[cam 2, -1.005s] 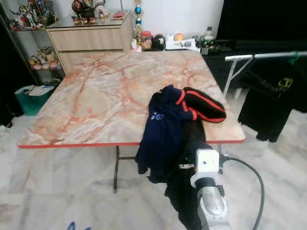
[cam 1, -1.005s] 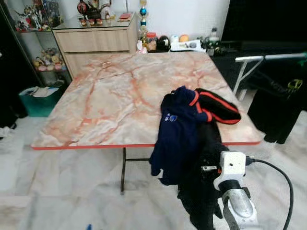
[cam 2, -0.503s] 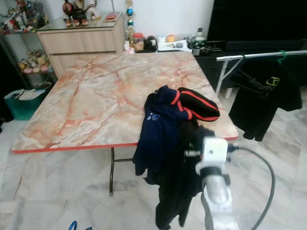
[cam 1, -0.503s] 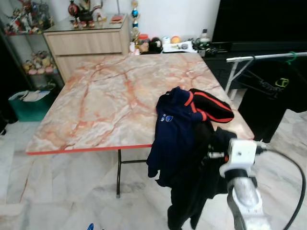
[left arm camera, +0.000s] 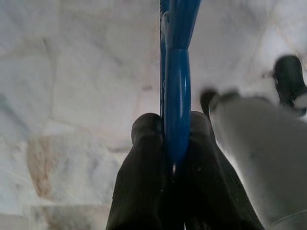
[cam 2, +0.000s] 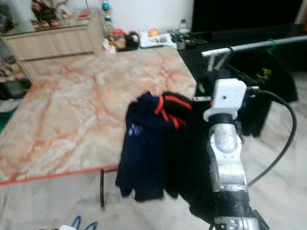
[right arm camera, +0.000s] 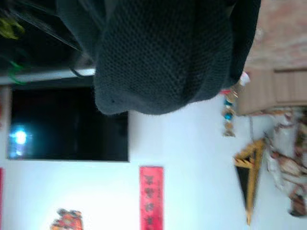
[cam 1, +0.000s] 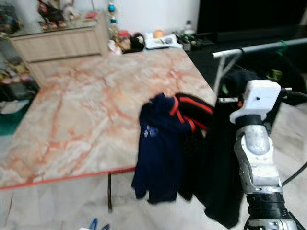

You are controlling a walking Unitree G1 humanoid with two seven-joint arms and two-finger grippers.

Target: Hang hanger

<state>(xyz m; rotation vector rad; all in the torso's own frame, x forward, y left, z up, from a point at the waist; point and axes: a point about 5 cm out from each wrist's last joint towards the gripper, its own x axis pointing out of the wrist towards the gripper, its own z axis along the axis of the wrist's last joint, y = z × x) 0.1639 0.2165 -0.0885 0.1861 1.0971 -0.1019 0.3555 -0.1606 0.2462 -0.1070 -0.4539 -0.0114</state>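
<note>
My left gripper (left arm camera: 173,127) hangs low over the floor, shut on a blue hanger (left arm camera: 176,91) that runs up between its two black fingers (left arm camera: 144,163). The blue hanger's tips (cam 1: 97,224) peek in at the bottom of the left eye view. My right arm (cam 1: 256,143) is raised beside the table corner. Its gripper (cam 1: 234,82) is buried in a black knit garment (cam 1: 216,158) that hangs from it down towards the floor. That dark knit (right arm camera: 163,52) sits close before the right wrist camera. A clothes rail (cam 1: 259,46) stands just behind the gripper.
A navy garment (cam 1: 156,153) and a black one with red stripes (cam 1: 194,108) droop over the marble table's (cam 1: 72,120) near right corner. Dark clothes and a green hook (cam 1: 283,45) hang on the rail. A wooden cabinet (cam 1: 57,43) stands behind the table.
My right arm has risen with the black garment, from below the table edge up to the rail's height. The camera has turned right and come closer.
</note>
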